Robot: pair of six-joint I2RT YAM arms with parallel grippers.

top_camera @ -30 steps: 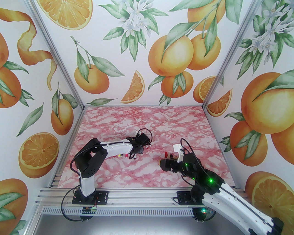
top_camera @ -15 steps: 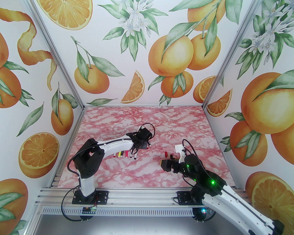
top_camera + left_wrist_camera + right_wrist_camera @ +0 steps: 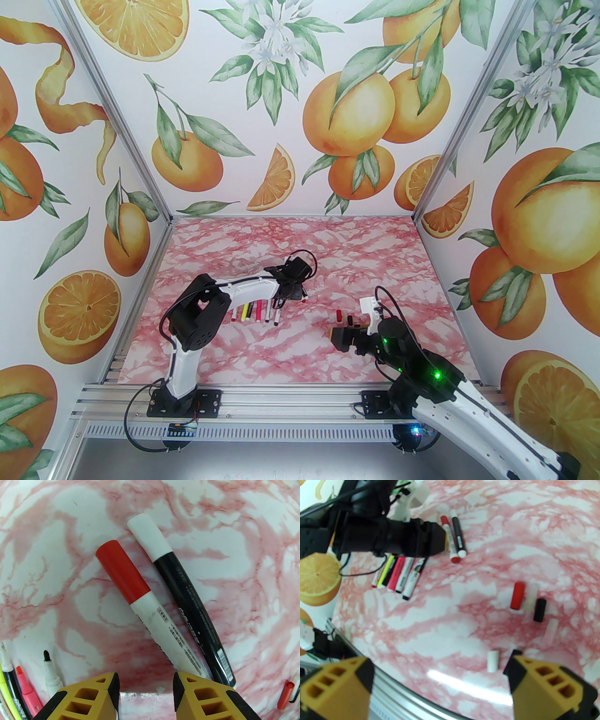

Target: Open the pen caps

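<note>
Pink marble tabletop [image 3: 304, 356]: loose pen caps [image 3: 517, 595] near right hand [image 3: 440, 671], spread, empty; left hand [image 3: 145, 686] parted, empty, by capped pens [image 3: 164, 630].

Leftward lie uncapped markers [image 3: 255, 313] — two capped pens [image 3: 145, 601] just behind them — loose caps [image 3: 517, 595] well right.

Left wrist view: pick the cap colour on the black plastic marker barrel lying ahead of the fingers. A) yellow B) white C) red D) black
B: the black plastic marker barrel ends in a white cylindrical cap; the red cylindrical cap sits on the white marker barrel beside it.
</note>
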